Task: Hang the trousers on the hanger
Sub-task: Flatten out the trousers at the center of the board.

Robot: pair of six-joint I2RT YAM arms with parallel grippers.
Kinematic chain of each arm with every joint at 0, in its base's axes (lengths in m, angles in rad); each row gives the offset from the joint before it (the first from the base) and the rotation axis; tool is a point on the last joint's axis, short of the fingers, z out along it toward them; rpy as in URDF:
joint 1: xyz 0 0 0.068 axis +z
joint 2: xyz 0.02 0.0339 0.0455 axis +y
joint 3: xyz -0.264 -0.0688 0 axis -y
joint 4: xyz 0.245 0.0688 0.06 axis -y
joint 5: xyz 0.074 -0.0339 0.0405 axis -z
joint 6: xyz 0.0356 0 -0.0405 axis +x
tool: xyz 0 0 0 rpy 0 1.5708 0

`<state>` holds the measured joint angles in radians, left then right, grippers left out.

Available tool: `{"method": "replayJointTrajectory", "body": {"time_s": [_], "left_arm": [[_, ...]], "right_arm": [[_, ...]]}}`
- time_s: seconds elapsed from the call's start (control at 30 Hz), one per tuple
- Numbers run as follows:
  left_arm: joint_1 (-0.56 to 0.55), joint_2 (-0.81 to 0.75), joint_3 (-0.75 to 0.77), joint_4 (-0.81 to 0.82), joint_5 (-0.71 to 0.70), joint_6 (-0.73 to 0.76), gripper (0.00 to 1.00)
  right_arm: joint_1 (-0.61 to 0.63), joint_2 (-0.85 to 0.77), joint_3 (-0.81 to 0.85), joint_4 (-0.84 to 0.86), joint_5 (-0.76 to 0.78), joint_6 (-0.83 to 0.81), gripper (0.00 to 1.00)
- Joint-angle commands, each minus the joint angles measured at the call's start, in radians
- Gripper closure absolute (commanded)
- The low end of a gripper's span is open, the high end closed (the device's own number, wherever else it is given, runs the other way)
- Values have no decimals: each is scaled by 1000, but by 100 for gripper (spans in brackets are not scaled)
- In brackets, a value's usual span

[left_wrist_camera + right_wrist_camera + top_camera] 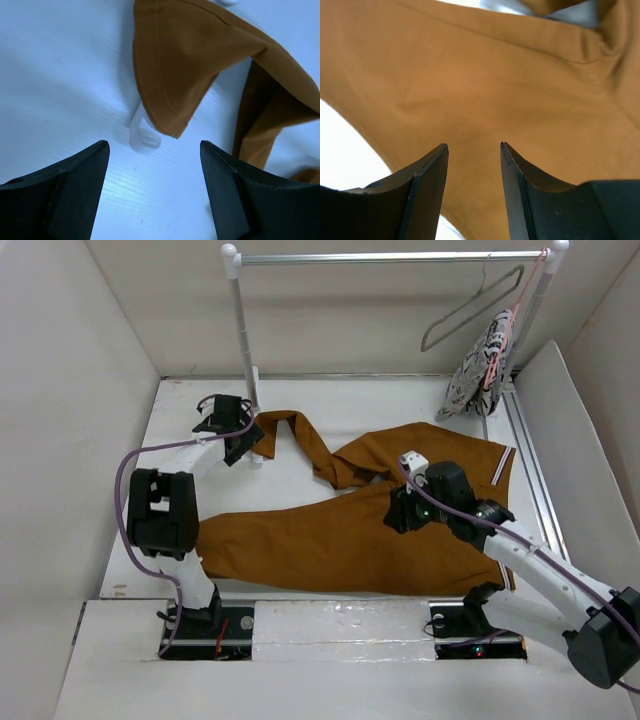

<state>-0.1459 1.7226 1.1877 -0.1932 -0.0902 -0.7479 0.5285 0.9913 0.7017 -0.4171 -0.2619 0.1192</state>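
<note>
The rust-brown trousers [350, 530] lie spread flat on the white table, waistband with striped trim at the right and one leg folded back toward the far left. Its hem [172, 95] lies just ahead of my left gripper [155, 150], which is open over bare table with nothing between its fingers. My right gripper [474, 146] hovers open over the middle of the trousers [485, 90], with its jaws apart and no cloth pinched. In the top view, the left gripper [238, 443] is by the rack post and the right gripper [403, 512] is over the thigh area. The grey wire hanger [470, 308] hangs from the rail at the far right.
A white clothes rack stands at the back, its post [243, 335] beside my left gripper and its rail [390, 257] across the top. A black-and-white patterned cloth [478, 375] hangs at the rack's right end. The white end of the rack's foot sticks out by the hem.
</note>
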Motion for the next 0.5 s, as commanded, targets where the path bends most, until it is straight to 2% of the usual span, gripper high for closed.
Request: {"method": "replayJointTrajectory", "body": {"time_s": [0.0, 0.07, 0.17, 0.23, 0.37, 0.4, 0.47], "left_arm": [[19, 56, 128, 5, -62, 19, 31], [28, 155, 174, -31, -62, 16, 32], [37, 222, 217, 24, -20, 25, 32], [37, 247, 214, 64, 1, 33, 42], [37, 295, 273, 46, 1, 50, 68], [37, 296, 294, 35, -3, 56, 100], [37, 258, 306, 29, -3, 79, 100]], "right_arm": [[82, -34, 2, -12, 53, 54, 48], [108, -49, 18, -28, 91, 75, 48], [119, -74, 44, -49, 104, 74, 48], [119, -72, 51, -64, 98, 73, 48], [139, -75, 73, -115, 138, 85, 48], [148, -80, 65, -115, 145, 91, 48], [148, -95, 48, -106, 161, 100, 48]]}}
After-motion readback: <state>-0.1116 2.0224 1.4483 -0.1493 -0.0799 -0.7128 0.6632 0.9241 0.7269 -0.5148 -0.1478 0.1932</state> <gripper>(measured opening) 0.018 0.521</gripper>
